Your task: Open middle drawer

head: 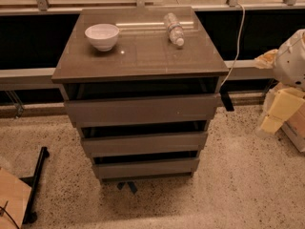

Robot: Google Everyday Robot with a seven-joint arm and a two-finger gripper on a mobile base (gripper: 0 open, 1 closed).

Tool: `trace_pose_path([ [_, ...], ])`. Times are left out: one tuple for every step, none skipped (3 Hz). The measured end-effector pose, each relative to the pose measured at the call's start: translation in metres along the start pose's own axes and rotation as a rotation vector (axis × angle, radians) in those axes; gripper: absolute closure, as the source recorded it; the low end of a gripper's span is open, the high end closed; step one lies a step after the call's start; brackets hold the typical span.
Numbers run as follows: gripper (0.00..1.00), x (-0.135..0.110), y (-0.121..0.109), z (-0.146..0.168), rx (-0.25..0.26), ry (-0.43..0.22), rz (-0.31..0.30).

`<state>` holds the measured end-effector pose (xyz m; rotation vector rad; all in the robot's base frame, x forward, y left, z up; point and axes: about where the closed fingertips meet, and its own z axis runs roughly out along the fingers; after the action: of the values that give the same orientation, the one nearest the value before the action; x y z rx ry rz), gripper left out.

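A grey-brown cabinet [143, 56] with three handleless drawer fronts stands in the middle of the camera view. The middle drawer [144, 143] has the medium front, between the wide top drawer [142, 109] and the narrow bottom drawer [145, 168]. Its front sits in line with the others, with a dark gap above it. My gripper [279, 111] is at the right edge, a pale yellowish part below the white rounded arm [291, 58]. It hangs well to the right of the cabinet and touches no drawer.
A white bowl [102, 36] and a clear plastic bottle [174, 29] lying on its side rest on the cabinet top. A white cable [234, 51] hangs at the cabinet's right. A black stand [34, 185] and cardboard [12, 199] lie at lower left. The floor is speckled.
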<state>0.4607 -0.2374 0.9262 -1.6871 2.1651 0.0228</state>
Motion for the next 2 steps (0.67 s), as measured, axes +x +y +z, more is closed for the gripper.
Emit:
trace_pose_path([
  [0.0,0.0158,-0.0134,0.0217,-0.008,-0.078,0.004],
  [0.0,0.0159,-0.0135,0.0263,-0.016,-0.087,0.0],
])
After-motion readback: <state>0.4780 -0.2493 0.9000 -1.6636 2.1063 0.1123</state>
